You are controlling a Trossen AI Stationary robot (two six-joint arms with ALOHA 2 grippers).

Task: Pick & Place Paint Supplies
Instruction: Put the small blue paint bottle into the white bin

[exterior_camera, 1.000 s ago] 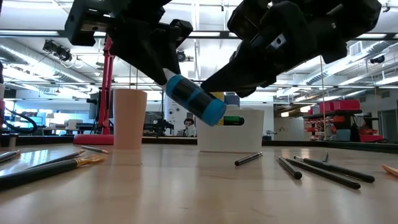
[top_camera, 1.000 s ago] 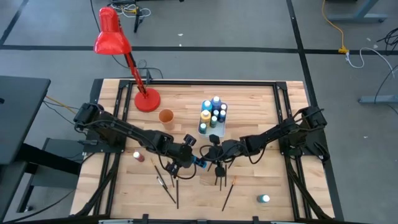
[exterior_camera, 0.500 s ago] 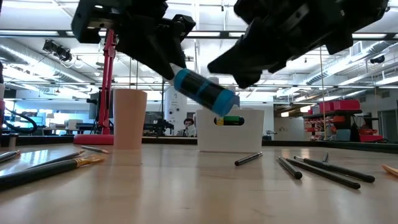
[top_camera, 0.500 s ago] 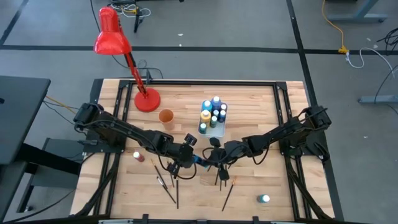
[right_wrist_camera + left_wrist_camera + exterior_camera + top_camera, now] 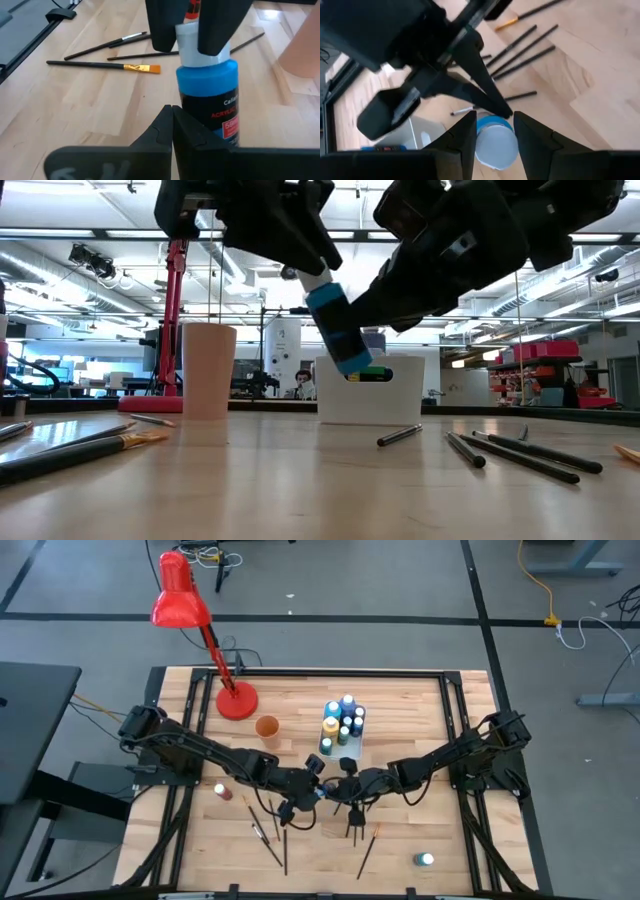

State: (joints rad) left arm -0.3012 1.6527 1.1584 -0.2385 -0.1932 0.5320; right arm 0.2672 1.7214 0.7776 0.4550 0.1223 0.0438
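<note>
A blue paint bottle (image 5: 337, 330) with a white cap hangs over the middle of the table, near its front. My left gripper (image 5: 306, 790) is shut on it. My right gripper (image 5: 336, 794) is shut and comes from the table's right, with its tip at the bottle's blue body. Behind them a white box (image 5: 343, 743) holds several more paint bottles. Dark brushes (image 5: 272, 838) and one with orange bristles lie flat on the table in front. Loose bottles lie at the near right (image 5: 425, 860) and at the left (image 5: 222, 791). My left gripper pinches the bottle's white cap (image 5: 189, 42) between its two fingers (image 5: 161, 30), coming from above and slanting down. The bottle hangs below them nearly upright, bottom down, clear of the table. My right gripper's shut fingertips lie against the blue body (image 5: 195, 100), slanting down from the table's right.
An orange cup (image 5: 267, 727) stands left of the white box. The red desk lamp's base (image 5: 237, 700) sits at the far left of the table. More brushes (image 5: 520, 452) are scattered at the near side, on the wood between the arms.
My left gripper has tipped its wrist upward, and the blue bottle has swung from a flat slant to nearly upright, its bottom now pointing down. It stays clear of the table. My right gripper has stayed shut beside it.
</note>
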